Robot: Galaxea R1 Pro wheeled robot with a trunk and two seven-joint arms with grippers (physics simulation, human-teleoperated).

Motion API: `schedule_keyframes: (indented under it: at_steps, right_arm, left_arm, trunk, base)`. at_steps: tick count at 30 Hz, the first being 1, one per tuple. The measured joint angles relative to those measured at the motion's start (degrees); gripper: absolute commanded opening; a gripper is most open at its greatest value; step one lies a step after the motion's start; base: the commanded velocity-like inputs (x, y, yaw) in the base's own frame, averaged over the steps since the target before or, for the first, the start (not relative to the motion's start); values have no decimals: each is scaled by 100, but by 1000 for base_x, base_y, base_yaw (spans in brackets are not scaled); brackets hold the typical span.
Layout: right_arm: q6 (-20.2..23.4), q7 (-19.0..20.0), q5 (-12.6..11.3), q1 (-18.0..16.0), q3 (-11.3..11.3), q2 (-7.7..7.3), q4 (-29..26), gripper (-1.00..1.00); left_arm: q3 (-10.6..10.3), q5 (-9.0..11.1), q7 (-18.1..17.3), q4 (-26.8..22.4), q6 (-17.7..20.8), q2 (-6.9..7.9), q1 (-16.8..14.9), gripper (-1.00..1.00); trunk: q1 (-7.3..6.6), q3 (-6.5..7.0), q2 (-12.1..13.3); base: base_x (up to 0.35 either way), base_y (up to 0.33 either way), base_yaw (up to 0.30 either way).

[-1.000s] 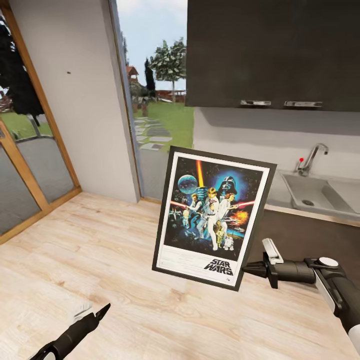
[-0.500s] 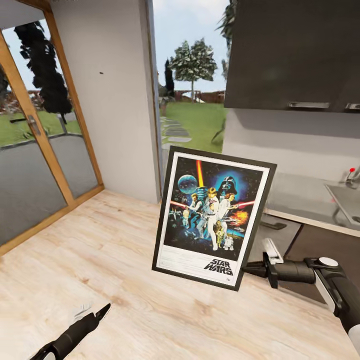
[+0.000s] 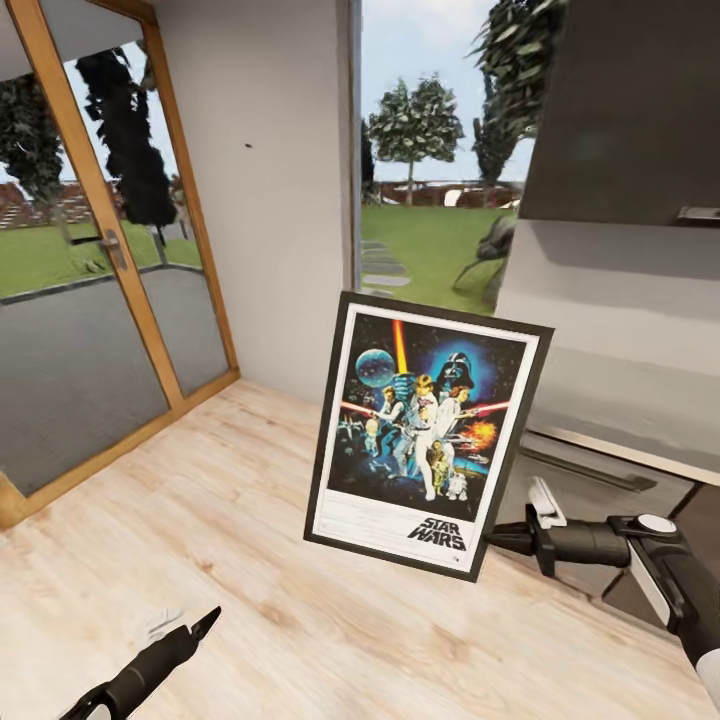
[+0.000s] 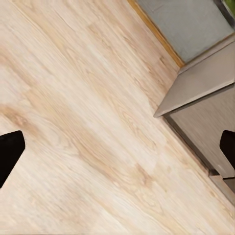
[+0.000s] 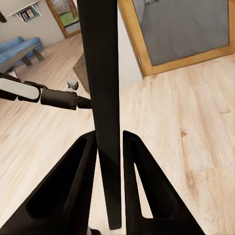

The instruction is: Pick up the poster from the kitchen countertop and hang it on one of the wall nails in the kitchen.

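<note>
Currently the poster (image 3: 428, 447) is held off the floor, upright with a slight tilt, clamped at its lower right edge by the right gripper (image 3: 505, 538). It is a thin rectangle: black frame, white inner border, blue-black artwork, lettered "STAR WARS". Seen from the right wrist, its dark edge (image 5: 104, 98) sits pinched between both fingers. The left gripper (image 3: 195, 630) hangs low with fingers apart, holding nothing. Underfoot is pale wood-grain flooring (image 3: 200, 520). Behind stand a plain grey wall (image 3: 260, 190), a timber-framed glass door (image 3: 100, 280), dark upper cabinets (image 3: 630, 110) and the kitchen countertop (image 3: 620, 440).
</note>
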Motion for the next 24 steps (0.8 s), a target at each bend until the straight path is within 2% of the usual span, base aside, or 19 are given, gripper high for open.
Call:
schedule_keyframes:
  at_steps: [10, 24]
  right_arm:
    - [0, 0, -8, 0, -9, 34, 0, -100]
    - [0, 0, -7, 0, -9, 36, -1, -100]
  left_arm:
    - [1, 0, 0, -3, 0, 0, 0, 100]
    - [10, 0, -1, -4, 0, 1, 0, 100]
  trunk:
    - [0, 17, 0]
    - [0, 142, 0]
  base:
    - [207, 303, 2]
    - [207, 306, 0]
